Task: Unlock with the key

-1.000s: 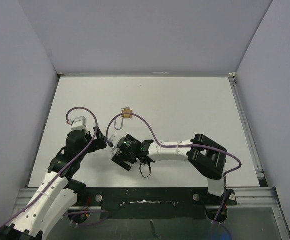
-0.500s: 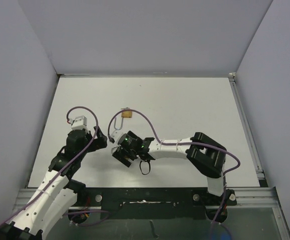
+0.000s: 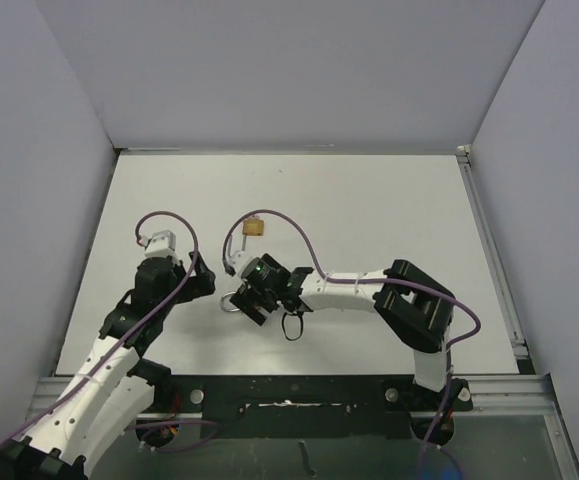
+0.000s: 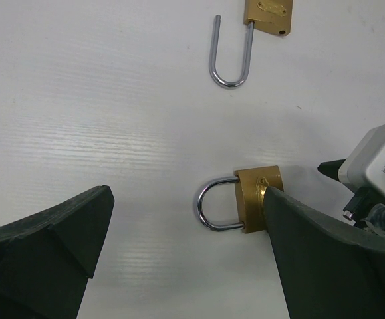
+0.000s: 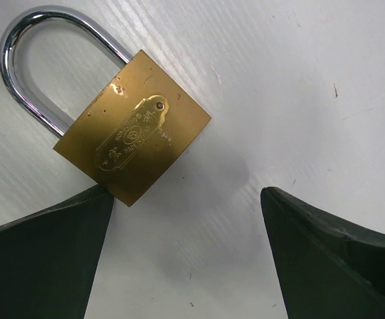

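Note:
Two brass padlocks lie on the white table. One padlock (image 5: 132,146) (image 4: 255,199) has its steel shackle closed and lies flat. My right gripper (image 5: 185,199) (image 3: 249,300) hovers open just behind it, its left finger (image 5: 39,266) next to the lock's lower corner. My left gripper (image 4: 187,216) (image 3: 201,280) is open too, its right finger (image 4: 325,259) covering the edge of that lock's body. The other padlock (image 4: 268,13) (image 3: 254,228) lies farther off with its shackle swung open. The key is out of view.
The right arm's wrist camera housing (image 4: 378,173) and purple cable (image 3: 299,255) sit close to my left gripper's right side. A black loop (image 3: 291,325) hangs under the right forearm. Grey walls enclose the table (image 3: 369,200) on three sides.
The right gripper has moved slightly towards the far side of the table, and the closed padlock's shackle now shows at its left side. The left gripper has shifted slightly.

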Motion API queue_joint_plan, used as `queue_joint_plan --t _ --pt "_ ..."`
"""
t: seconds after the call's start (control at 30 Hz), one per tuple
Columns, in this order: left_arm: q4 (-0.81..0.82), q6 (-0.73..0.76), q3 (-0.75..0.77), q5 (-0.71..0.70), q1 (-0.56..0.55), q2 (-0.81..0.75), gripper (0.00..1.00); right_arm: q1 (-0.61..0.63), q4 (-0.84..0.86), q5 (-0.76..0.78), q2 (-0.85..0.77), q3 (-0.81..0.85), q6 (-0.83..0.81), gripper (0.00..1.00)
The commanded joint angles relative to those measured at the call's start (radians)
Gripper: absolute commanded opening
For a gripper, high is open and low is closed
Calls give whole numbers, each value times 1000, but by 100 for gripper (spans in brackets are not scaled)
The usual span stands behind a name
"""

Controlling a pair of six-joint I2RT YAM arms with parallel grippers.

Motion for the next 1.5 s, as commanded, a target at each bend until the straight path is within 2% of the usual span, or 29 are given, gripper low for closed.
queue_joint_plan --t 0.0,0.2,0.4,0.53,0.63,0.87,0.97,1.3,1.47 --pt "91 18 24 21 6 22 98 -26 37 15 -93 -11 -8 98" --pt "122 27 100 79 6 153 97 -127 7 -8 -289 -131 70 98" --pt "215 26 141 196 -14 256 96 -270 -131 -3 -400 -180 145 99" --pt "253 40 170 204 -67 304 95 -336 -182 -41 -436 -215 165 95" --pt "272 61 195 202 -118 347 95 -367 -191 -69 -458 -249 171 87" --pt "321 53 210 194 -202 423 95 -405 -189 -152 -464 -303 167 65" --pt "332 45 207 196 -214 436 95 -422 -163 -203 -457 -326 160 60" --pt "336 37 191 185 -222 433 95 -467 -81 -311 -403 -367 151 52" --pt "335 35 187 185 -222 436 95 -470 -47 -339 -382 -371 140 53"
